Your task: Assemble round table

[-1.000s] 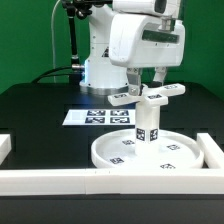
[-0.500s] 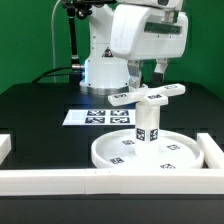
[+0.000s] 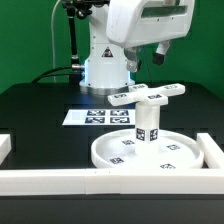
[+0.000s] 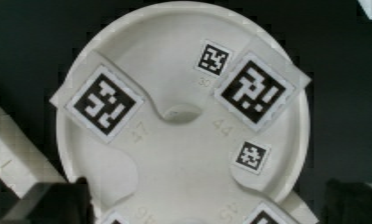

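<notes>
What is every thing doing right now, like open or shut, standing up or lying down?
round disc: lying flat on the table.
leg: standing upright on the round disc.
cross-shaped base: sitting on top of the leg, not held.
gripper: open, empty, hovering above the cross-shaped base.
marker board: lying flat on the table.

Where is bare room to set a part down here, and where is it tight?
Free: black tabletop on the exterior view's left, between marker board, disc and front rail. Crowded: the disc, carrying leg and cross base, sits close to front rail and side rail.
</notes>
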